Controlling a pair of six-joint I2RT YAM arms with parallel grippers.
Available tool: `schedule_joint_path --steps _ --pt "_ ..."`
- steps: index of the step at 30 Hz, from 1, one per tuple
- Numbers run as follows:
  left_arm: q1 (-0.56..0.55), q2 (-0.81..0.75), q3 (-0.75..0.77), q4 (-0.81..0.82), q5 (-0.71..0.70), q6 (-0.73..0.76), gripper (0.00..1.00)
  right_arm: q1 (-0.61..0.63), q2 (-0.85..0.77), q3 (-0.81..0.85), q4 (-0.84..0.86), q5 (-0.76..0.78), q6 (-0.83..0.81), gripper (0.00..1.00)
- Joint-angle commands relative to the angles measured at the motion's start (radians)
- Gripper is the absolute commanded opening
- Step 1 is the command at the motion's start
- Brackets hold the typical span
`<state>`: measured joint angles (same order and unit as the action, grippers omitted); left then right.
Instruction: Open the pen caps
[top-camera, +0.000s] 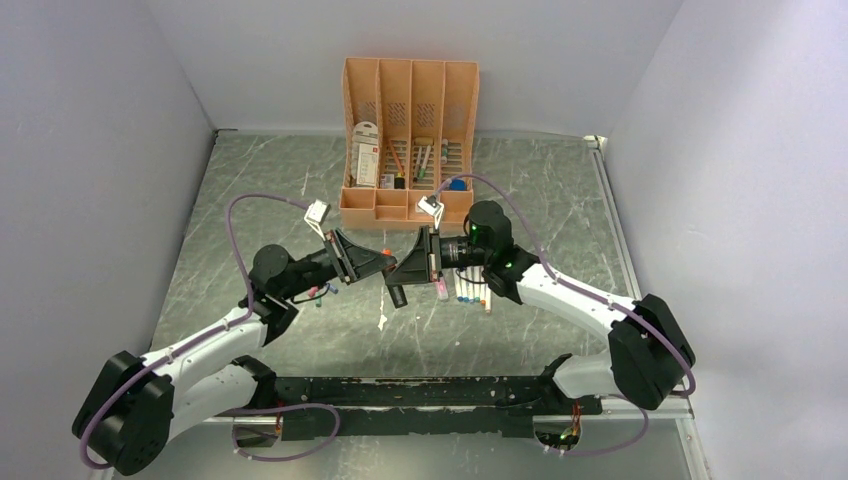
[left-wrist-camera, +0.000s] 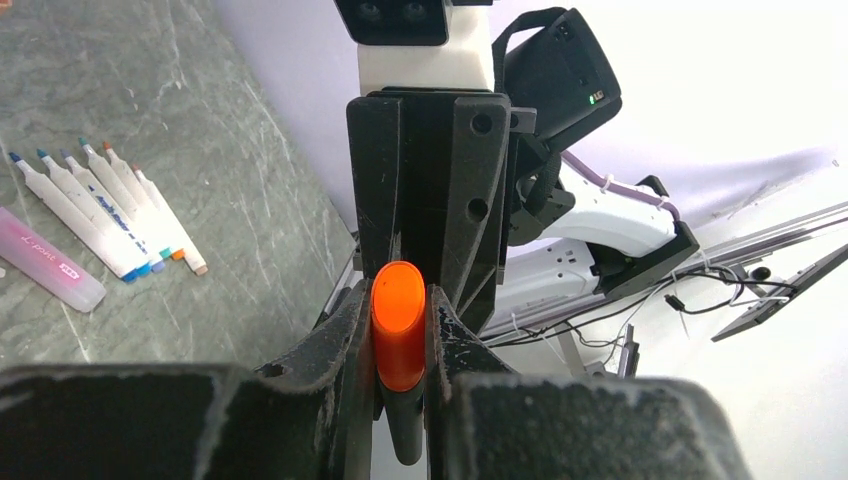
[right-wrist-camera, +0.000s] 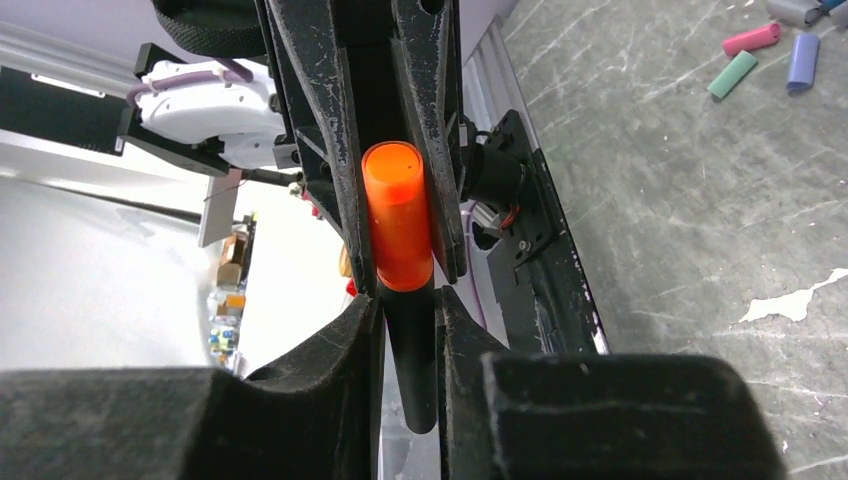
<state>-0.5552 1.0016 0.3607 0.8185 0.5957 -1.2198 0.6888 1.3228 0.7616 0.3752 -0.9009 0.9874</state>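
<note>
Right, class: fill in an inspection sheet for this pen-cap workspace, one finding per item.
Surface: grey marbled tabletop, one white fleck.
Job's things: orange cap still on black marker; loose caps and uncapped white markers lying apart.
Clutter: peach desk organizer.
Grippers: left fingers shut on the orange cap; right fingers shut on the black marker.
Cables: purple cables loop along both arms.
Surroundings: plain pale walls.

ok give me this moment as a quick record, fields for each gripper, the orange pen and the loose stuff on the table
left gripper: jaws shut on orange cap
right gripper: jaws shut on black barrel
cap state: on the barrel, not yet off
position: held between both grippers, off the table
lying on table: pink cap, green cap, lilac cap; row of white markers
</note>
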Motion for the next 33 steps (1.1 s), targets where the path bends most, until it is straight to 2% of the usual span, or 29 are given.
schedule_joint_path --steps 1,13,20,24,33 --pt "-0.02 -0.012 -0.002 0.122 -0.004 0.009 0.09 -0.005 0.01 -0.01 0.026 0.009 0.035 0.0" --pt "-0.02 0.001 0.025 0.113 -0.025 0.039 0.08 -0.004 -0.002 -0.054 0.041 0.014 0.042 0.0" --pt "-0.02 -0.033 0.058 0.029 -0.092 0.083 0.07 -0.005 -0.015 -0.086 0.058 0.013 0.049 0.0" --pt "-0.02 -0.016 0.076 0.041 -0.118 0.092 0.07 -0.005 -0.035 -0.128 0.085 0.006 0.069 0.0" --pt "-0.003 0.063 0.2 -0.006 -0.186 0.184 0.07 0.002 -0.148 -0.24 0.084 0.002 0.105 0.0"
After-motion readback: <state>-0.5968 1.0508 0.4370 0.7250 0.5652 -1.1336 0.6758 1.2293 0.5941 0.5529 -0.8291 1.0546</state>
